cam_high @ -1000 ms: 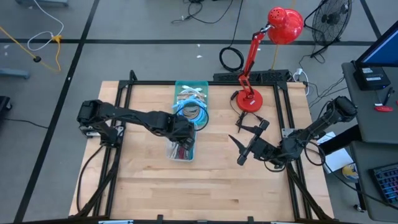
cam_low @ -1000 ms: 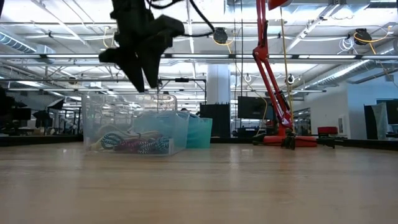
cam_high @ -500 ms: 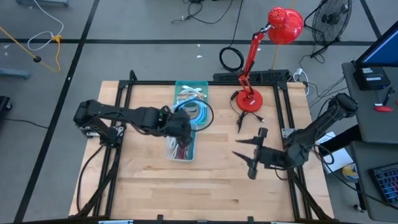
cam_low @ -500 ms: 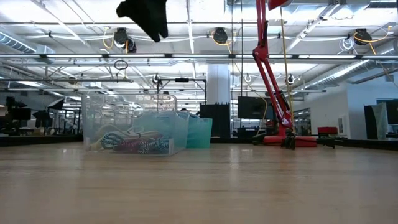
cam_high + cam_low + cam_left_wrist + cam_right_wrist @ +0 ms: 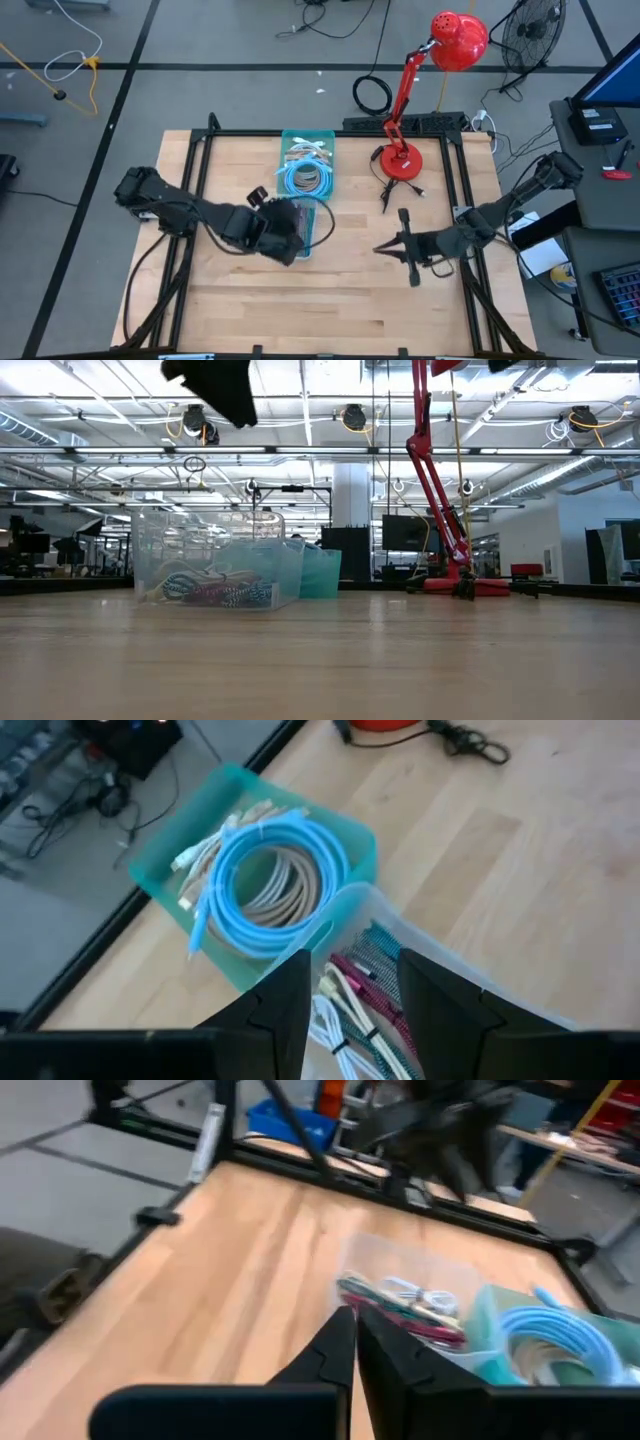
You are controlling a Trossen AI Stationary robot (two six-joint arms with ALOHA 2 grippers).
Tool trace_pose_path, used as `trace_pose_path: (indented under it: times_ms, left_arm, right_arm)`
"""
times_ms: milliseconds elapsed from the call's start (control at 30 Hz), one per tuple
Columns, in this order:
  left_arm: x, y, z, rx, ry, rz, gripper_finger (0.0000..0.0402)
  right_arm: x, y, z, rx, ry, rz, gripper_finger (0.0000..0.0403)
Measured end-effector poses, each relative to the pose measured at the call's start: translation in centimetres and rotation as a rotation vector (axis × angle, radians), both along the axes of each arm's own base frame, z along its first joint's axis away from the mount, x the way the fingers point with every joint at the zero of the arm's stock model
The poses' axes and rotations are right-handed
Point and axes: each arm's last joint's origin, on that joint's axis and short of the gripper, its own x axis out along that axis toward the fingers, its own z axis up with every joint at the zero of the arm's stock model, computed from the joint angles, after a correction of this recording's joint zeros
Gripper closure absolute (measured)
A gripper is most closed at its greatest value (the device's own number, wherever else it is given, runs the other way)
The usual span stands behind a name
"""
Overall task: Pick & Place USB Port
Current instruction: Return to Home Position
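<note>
Transparent bin (image 5: 440,965) first: the white tied USB cable (image 5: 335,1020) lies inside with braided cables (image 5: 365,980). Touching its far end sits the blue bin (image 5: 160,870), holding the blue rolled USB cable (image 5: 325,860) coiled over beige cables (image 5: 275,895). The left gripper (image 5: 350,975) hangs above the transparent bin's near end, fingers spread and empty. The right gripper (image 5: 355,1320) is well off to the bin's right, fingers pressed together on nothing. Bare wooden table (image 5: 350,310) around, a red lamp (image 5: 403,160) beyond the bin to its right, and ceiling lights (image 5: 350,417) run across the hall behind it.
</note>
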Motion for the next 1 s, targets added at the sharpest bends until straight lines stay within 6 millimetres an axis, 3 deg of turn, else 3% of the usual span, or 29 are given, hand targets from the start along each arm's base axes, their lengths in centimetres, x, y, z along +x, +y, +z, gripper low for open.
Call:
trace_pose_path:
  times_ms: [167,333,500,667,800,1000]
  left_arm:
    - [-0.5,-0.6,-3.5,-0.004,-0.023,0.054,0.0247]
    - [-0.4,-1.2,-5.6,-0.03,-0.08,0.033,0.0248]
    - [-0.4,-2.2,-5.8,-0.012,-0.108,-0.026,0.0248]
    - [-0.6,-3.4,-5.6,0.045,-0.121,-0.085,0.0248]
    - [-1.0,-4.0,-5.5,0.097,-0.127,-0.093,0.0248]
    - [-1.1,-4.3,-5.5,0.103,-0.136,-0.093,0.0248]
  right_arm:
    - [1.3,-2.5,-0.5,0.005,-0.029,-0.027,0.04]
    - [2.7,-6.4,-0.4,0.046,-0.04,-0.035,0.0402]
    - [2.9,-10.6,-0.3,0.069,-0.047,-0.102,0.0402]
    - [2.4,-13.6,-0.4,0.068,-0.02,-0.195,0.0402]
    - [1.0,-14.4,-0.8,0.089,0.042,-0.252,0.0402]
    - [-2.5,-13.3,-3.4,0.129,-0.031,-0.331,0.0403]
